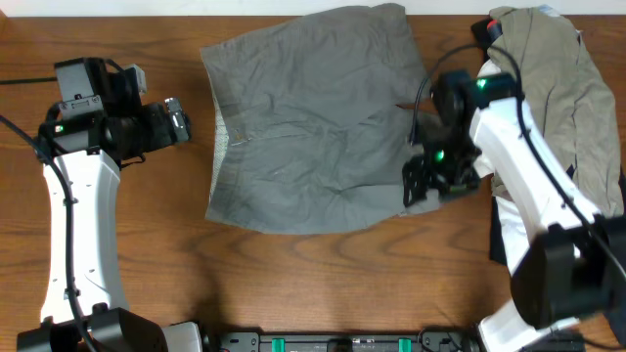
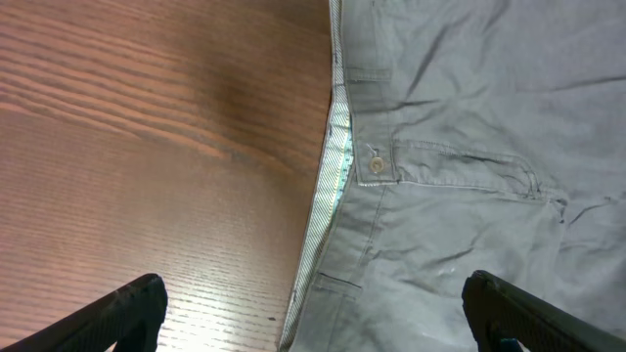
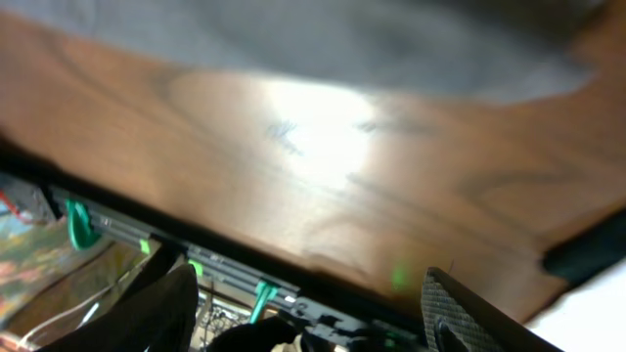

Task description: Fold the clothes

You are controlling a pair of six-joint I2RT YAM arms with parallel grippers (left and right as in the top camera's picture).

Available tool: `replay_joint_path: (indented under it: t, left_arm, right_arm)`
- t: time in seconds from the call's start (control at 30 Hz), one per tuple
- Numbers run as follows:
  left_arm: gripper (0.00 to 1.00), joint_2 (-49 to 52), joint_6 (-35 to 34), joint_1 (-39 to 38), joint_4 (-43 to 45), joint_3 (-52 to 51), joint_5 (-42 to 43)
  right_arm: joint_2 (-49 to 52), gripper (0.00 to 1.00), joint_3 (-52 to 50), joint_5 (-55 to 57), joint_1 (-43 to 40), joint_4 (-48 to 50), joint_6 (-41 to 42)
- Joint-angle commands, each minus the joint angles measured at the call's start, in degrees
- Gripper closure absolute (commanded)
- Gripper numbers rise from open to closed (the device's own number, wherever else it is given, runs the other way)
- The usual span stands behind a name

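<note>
On the wooden table (image 1: pixel 323 284), the grey shorts (image 1: pixel 313 127) lie spread flat and wrinkled, waist to the left and legs to the right. No doubled layer or crease shows, so by the look of it their folding has not begun. At the table's right edge a pile (image 1: pixel 577 88) of khaki, white and dark garments sits in a loose heap, none of it folded, so nearly all the job appears to be left. No bin, basket or tray is in view, and both shorts and pile rest on bare wood.

The left gripper (image 1: pixel 178 122) hovers just beside the waist, jaws wide apart and empty. The right gripper (image 1: pixel 421 188) sits at the lower right corner of the shorts, by a leg hem. Its wrist view is blurred but shows the jaws apart with only table between them, holding nothing.

The pale striped waistband (image 2: pixel 333 176) lines the shorts' edge, with a small button (image 2: pixel 376 166) just beside it.
</note>
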Motion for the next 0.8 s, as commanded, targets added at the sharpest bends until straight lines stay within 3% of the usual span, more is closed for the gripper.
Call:
replay_joint_path:
  t: [0.0,0.33,0.53,0.77]
  left_arm:
    - [0.02,0.7,1.2,-0.2,-0.2,-0.4,0.7]
    - [0.02,0.7,1.2,-0.2,-0.2,-0.4,0.7]
    - [0.02,0.7,1.2,-0.2,-0.2,-0.4,0.7]
    - [0.02,0.7,1.2,-0.2,-0.2,-0.4,0.7]
  right_arm:
    - [-5.9,0.29,-6.3,-3.3,2.0,1.8,1.7]
    - [-9.5,0.42,-24.4,0.8,7.3,21.2,9.1]
    - [-9.4,0.43,-29.2,12.2,7.8,32.5,13.8]
    - [-8.3,0.53,-33.2,14.1,7.8,42.5,13.8]
